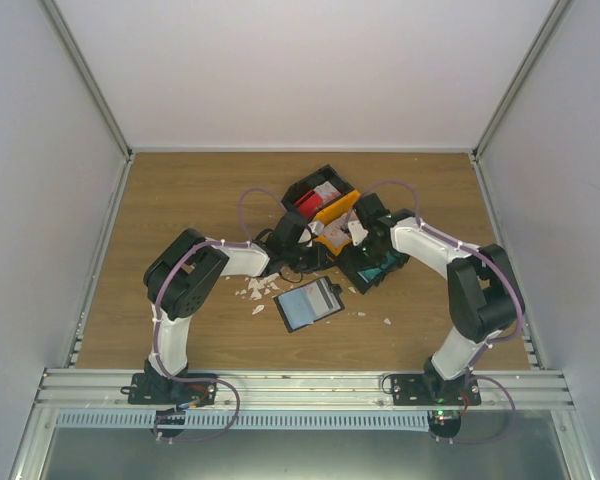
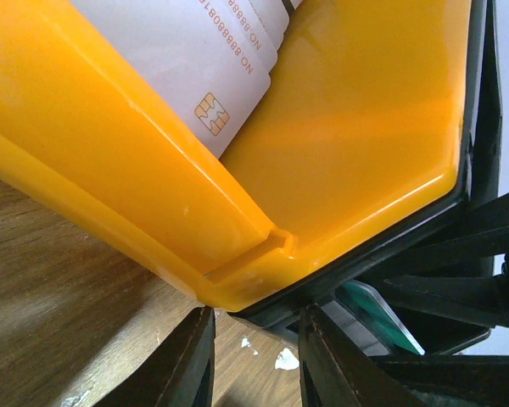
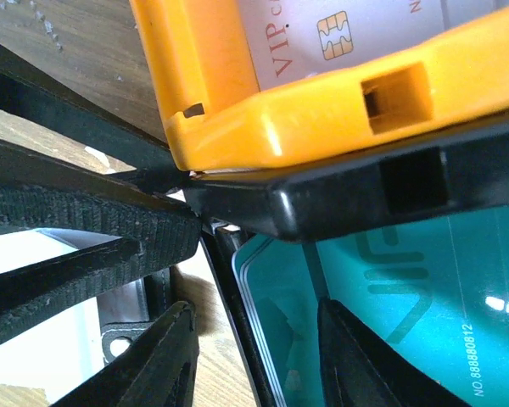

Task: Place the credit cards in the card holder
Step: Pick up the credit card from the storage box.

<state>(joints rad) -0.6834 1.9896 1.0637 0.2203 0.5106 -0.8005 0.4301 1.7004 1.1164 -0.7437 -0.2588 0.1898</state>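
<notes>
**Bins, cards and holder at the reach.** The card holder (image 1: 308,303) lies open and flat on the wooden table (image 1: 180,200), between the two arms and apart from both grippers, its slots facing up, so that we judge it ready to take cards. No card is in either gripper; the cards lie in three tilted bins piled together beyond the holder. Whitish chip cards (image 2: 178,59) rest in the yellow bin (image 2: 339,153), which leans on the rim of the near black bin (image 3: 322,203) holding a teal card (image 3: 407,288). A red-and-white card (image 1: 308,200) sits in the far black bin (image 1: 315,180).

The right gripper (image 3: 254,318) stands part open, one finger over the teal card and the other outside the bin wall. We read this as a reach for that card rather than a grip. The left gripper (image 2: 254,339) is narrow, at the yellow bin's lower corner. We cannot tell whether it pinches the rim, though bracing the pile seems its likely purpose. White crumbs (image 1: 255,290) litter the table nearby.
</notes>
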